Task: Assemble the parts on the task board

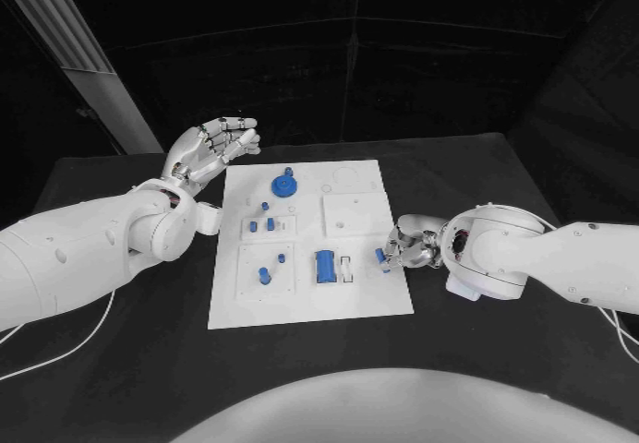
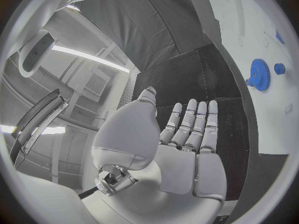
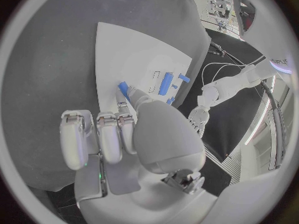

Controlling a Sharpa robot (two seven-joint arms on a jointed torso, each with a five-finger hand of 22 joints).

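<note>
The white task board point(image 1: 359, 295) lies mid-table. On it are a blue gear point(image 1: 283, 183), a blue block point(image 1: 324, 266) and several small blue pegs point(image 1: 264, 274). My right hand point(image 1: 410, 247) is at the board's right edge and pinches a small blue part point(image 1: 381, 255) between thumb and a finger; in the right wrist view the part point(image 3: 123, 89) sticks out past the fingertips of that hand point(image 3: 118, 134), just above the board point(image 3: 137, 50). My left hand point(image 1: 213, 148) hovers off the board's far left corner, fingers apart and holding nothing. In the left wrist view the flat palm point(image 2: 187, 144) faces the camera.
Thin white cables trail across the black table at the near left point(image 1: 66, 341) and the right edge point(image 1: 615, 323). A square raised plate point(image 1: 355, 214) and a round recess point(image 1: 349, 177) sit on the board's far right part. Bare table lies around the board.
</note>
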